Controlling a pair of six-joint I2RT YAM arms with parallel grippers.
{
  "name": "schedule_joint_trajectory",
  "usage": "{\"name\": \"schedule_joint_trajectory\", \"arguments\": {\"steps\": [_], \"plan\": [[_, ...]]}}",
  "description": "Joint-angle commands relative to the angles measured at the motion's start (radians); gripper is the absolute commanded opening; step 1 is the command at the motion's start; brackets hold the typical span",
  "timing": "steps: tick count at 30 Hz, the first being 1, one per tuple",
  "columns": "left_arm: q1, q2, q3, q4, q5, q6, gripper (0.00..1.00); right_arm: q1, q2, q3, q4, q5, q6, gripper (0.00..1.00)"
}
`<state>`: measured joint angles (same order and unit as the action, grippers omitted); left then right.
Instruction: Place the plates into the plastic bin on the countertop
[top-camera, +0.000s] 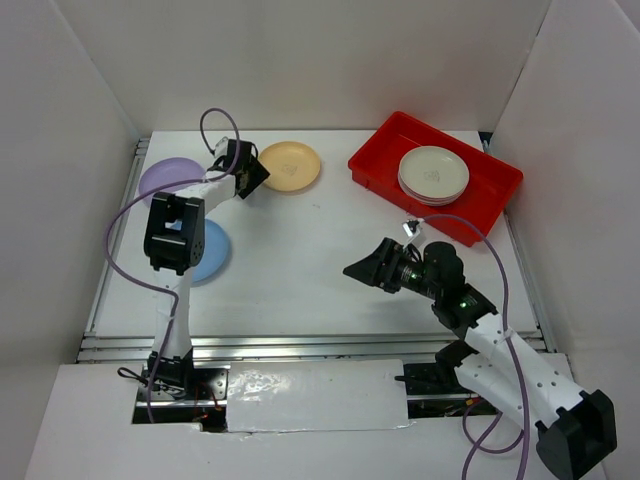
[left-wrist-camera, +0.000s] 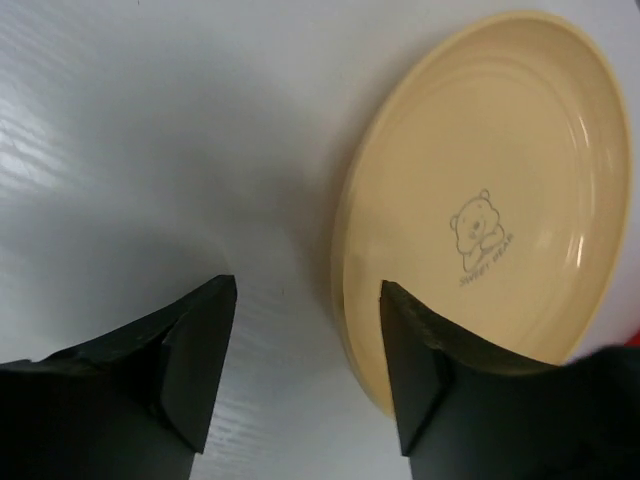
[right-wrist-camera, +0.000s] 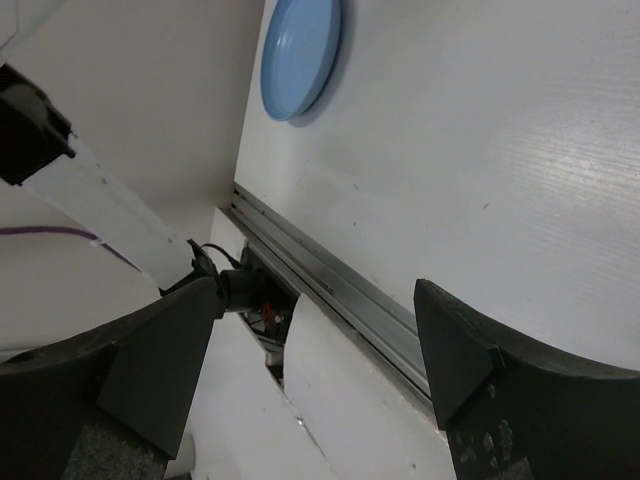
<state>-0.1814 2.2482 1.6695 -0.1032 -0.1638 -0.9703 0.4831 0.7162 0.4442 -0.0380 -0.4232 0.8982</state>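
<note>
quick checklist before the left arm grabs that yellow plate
1. Left tool jaws apart: ok.
2. Yellow plate rim sits between the jaws, one finger over the plate and the other over the countertop: ok.
3. Rim pinched: not ok, there is a gap on both sides.
4. Lower finger low enough to catch the rim: cannot tell.
5. Red bin has bare floor beside the stack of cream plates: ok.
6. Right tool open, empty and off the straight line from plate to bin: ok.
</note>
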Motion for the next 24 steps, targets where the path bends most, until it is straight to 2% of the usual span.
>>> {"name": "schedule_joint_trajectory", "arguments": {"steps": [1,2,7,8,10,12,13,16,17,19,20,22,24], "plan": [[-0.013,0.083,0.139,-0.225,-0.126,0.004,0.69,0.02,-0.034,-0.009,0.018,0.015,0.002,0.87],[-0.016,0.114,0.165,-0.245,-0.132,0.005,0.64,0.023,-0.037,-0.007,0.01,0.018,-0.001,0.87],[-0.02,0.157,0.23,-0.251,-0.123,0.024,0.55,0.043,-0.067,-0.004,-0.022,0.043,-0.004,0.87],[-0.018,0.162,0.239,-0.248,-0.123,0.027,0.42,0.046,-0.07,-0.004,-0.026,0.053,-0.005,0.87],[-0.021,0.165,0.251,-0.256,-0.129,0.033,0.28,0.052,-0.077,-0.007,-0.033,0.063,-0.007,0.87],[-0.024,0.159,0.266,-0.274,-0.143,0.044,0.05,0.054,-0.075,-0.013,-0.036,0.075,-0.012,0.87],[-0.024,0.153,0.271,-0.285,-0.151,0.048,0.0,0.054,-0.066,-0.015,-0.034,0.078,-0.015,0.87],[-0.026,0.082,0.245,-0.345,-0.192,0.042,0.0,0.055,-0.034,-0.013,-0.031,0.089,-0.028,0.87],[-0.026,0.003,0.215,-0.351,-0.197,0.041,0.0,0.054,-0.02,-0.007,-0.028,0.098,-0.033,0.87],[-0.036,-0.1,0.075,-0.328,-0.192,0.071,0.0,0.057,0.027,0.013,-0.034,0.144,-0.06,0.87],[-0.055,-0.218,-0.042,-0.31,-0.181,0.085,0.0,0.055,0.054,0.051,-0.052,0.156,-0.071,0.88],[-0.081,-0.329,-0.158,-0.236,-0.143,0.142,0.0,0.054,0.13,0.105,-0.074,0.187,-0.108,0.88],[-0.133,-0.452,-0.289,-0.248,-0.137,0.147,0.0,0.051,0.222,0.191,-0.105,0.207,-0.133,0.87]]}}
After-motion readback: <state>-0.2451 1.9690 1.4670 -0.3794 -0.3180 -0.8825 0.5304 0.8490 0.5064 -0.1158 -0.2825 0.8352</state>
